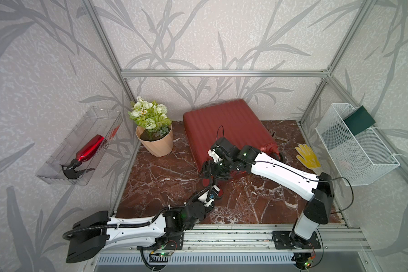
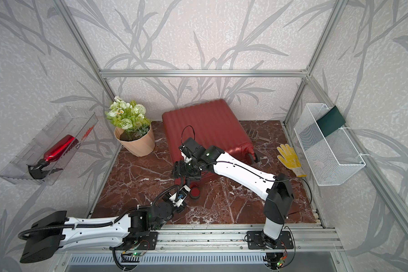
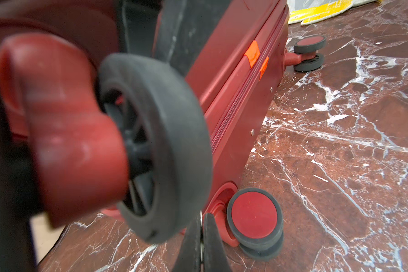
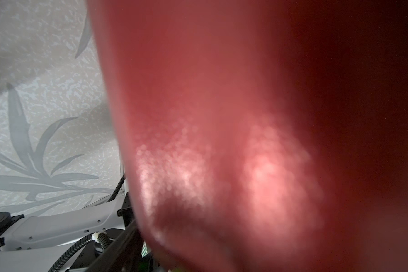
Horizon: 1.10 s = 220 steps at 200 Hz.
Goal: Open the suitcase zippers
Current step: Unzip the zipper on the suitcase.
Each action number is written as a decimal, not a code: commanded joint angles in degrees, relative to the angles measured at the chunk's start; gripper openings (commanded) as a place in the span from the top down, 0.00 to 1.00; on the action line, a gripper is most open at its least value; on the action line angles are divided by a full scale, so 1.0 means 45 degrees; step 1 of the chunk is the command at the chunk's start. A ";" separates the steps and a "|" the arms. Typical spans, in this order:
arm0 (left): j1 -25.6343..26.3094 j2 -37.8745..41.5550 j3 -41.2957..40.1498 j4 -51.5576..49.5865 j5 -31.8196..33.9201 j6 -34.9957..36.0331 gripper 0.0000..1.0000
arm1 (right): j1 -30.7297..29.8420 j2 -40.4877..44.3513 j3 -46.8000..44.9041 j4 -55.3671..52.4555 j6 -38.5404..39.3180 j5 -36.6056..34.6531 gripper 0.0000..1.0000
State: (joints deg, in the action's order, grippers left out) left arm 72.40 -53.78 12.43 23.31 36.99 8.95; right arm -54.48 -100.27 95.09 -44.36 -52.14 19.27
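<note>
Top views: the suitcase (image 1: 222, 124) (image 2: 203, 122) lies flat at 12 o'clock on the marble table (image 1: 163, 179). Your right gripper (image 1: 206, 170) sits at its 7 o'clock corner, jaws wide apart; you cannot tell whether they clamp it. Your left gripper (image 1: 213, 183), just beside at 6 o'clock, is pressed together.

Left wrist: the zippers (image 3: 239, 99) run closed along the seam, with the orange pull tabs (image 3: 252, 53) side by side beyond a wheel (image 3: 254, 214).

Right wrist: blurred red shell mostly.
</note>
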 commanded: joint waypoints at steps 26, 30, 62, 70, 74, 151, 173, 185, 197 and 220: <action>0.0493 -0.1274 0.0932 0.0580 -0.1584 -0.0304 1.00 | 0.0826 0.1414 0.0352 -0.0561 0.2063 -0.3455 0.22; 0.0493 -0.1368 0.0986 0.0610 -0.1575 -0.0309 1.00 | 0.0952 0.1612 0.0239 -0.0697 0.2143 -0.3643 0.22; 0.0493 -0.1914 0.1275 0.0812 -0.1598 -0.0341 1.00 | 0.2242 0.3693 -0.1784 -0.0616 0.2422 -0.3852 0.22; 0.0492 -0.2091 0.1382 0.0835 -0.1602 -0.0320 1.00 | 0.2613 0.4222 -0.2375 -0.0536 0.2464 -0.3842 0.23; 0.0477 -0.2198 0.1426 0.0890 -0.1633 -0.0309 1.00 | 0.2762 0.4480 -0.2644 -0.0482 0.2491 -0.3835 0.23; 0.0473 -0.3979 0.2602 0.1152 -0.2122 -0.0583 1.00 | 0.2689 0.7339 -0.7837 0.2107 0.3383 -0.2858 0.33; 0.0468 -0.3585 0.2210 0.1374 -0.2215 -0.0660 1.00 | 0.1801 0.7739 -0.9431 0.4305 0.3191 -0.3305 0.33; 0.0473 -0.3521 0.2081 0.1407 -0.2189 -0.0698 1.00 | 0.1794 0.7679 -1.0189 0.5727 0.2374 -0.2920 0.33; 0.0464 -0.3498 0.1886 0.1616 -0.2323 -0.0749 1.00 | 0.1794 0.7448 -1.0721 0.7091 0.1390 -0.2559 0.34; 0.0454 -0.3601 0.1682 0.1788 -0.2332 -0.0958 1.00 | 0.1790 0.6637 -1.0965 0.8660 0.0128 -0.2105 0.33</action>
State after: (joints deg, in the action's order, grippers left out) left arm 72.79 -70.15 21.30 29.78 33.21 6.15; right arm -46.72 -66.92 46.30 -20.78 -43.94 7.75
